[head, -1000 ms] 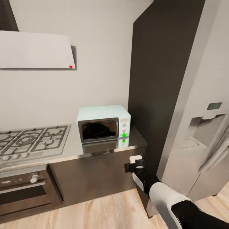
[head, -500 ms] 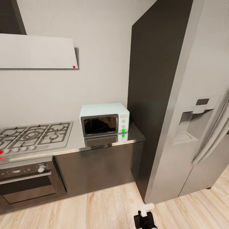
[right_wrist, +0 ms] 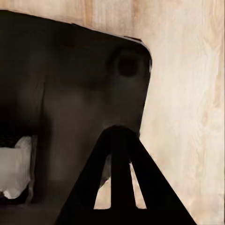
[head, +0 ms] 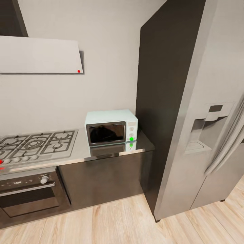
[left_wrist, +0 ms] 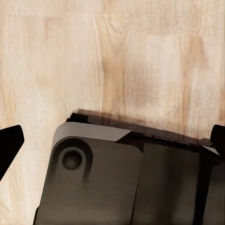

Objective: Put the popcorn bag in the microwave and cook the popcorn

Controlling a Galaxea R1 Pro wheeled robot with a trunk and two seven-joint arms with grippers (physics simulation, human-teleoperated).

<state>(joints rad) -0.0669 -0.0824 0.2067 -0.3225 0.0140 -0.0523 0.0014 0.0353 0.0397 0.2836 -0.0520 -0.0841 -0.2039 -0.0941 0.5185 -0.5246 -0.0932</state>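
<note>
From the head view, the tall grey fridge point(head: 203, 118) with its dark side panel stands at the right, with the wooden floor point(head: 118, 220) in front of it. Next to it runs the glossy dark bench point(head: 108, 154) above black cabinets, carrying a gas hob point(head: 34, 144) with an oven point(head: 28, 193) beneath and a white slanted hood point(head: 39, 55) above.

The microwave point(head: 111, 127) sits on the bench at its fridge end, just beside the dark panel: a pale mint-blue box, dark glass door shut, white control panel with a green light low down.

The wrist views look down on floorboards and the robot's dark base. The left hand point(left_wrist: 112, 140) has its black fingertips wide apart at the frame's edges, released. The right hand point(right_wrist: 123, 187) shows as a dark triangular shape with fingers together, clenched on nothing.
</note>
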